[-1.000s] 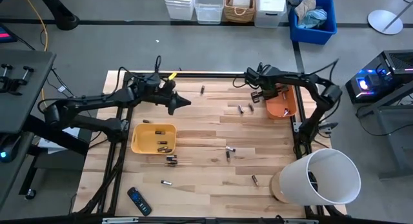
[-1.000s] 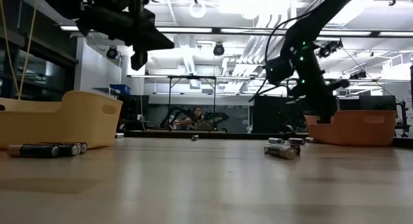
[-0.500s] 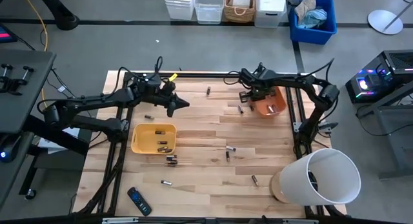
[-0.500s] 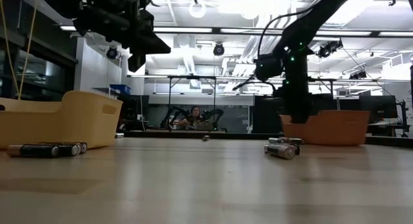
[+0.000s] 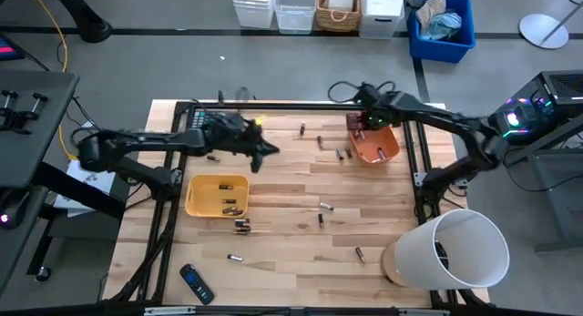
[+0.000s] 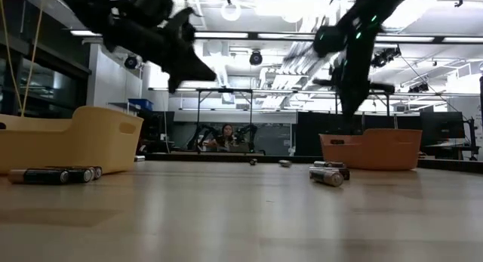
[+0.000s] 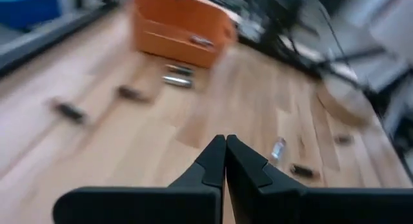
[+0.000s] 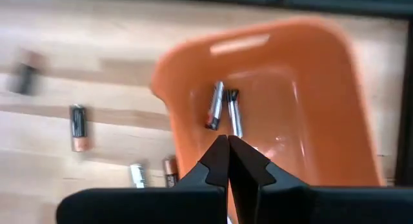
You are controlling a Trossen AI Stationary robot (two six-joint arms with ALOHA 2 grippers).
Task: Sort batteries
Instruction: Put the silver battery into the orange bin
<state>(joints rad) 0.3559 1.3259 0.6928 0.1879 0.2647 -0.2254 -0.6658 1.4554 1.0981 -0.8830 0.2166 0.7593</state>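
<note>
Both pincers are pressed fully together and carry nothing. From above, the left gripper (image 5: 271,150) hangs over bare wood beyond the yellow bin (image 5: 217,195), which already holds some batteries (image 5: 231,207), while the right gripper (image 5: 363,123) sits at the orange bin (image 5: 375,143). At table height, loose cells (image 6: 329,174) lie before the orange tub. Through the right wrist camera, two thin cells (image 8: 222,109) rest inside, presumably sorted by size.
</note>
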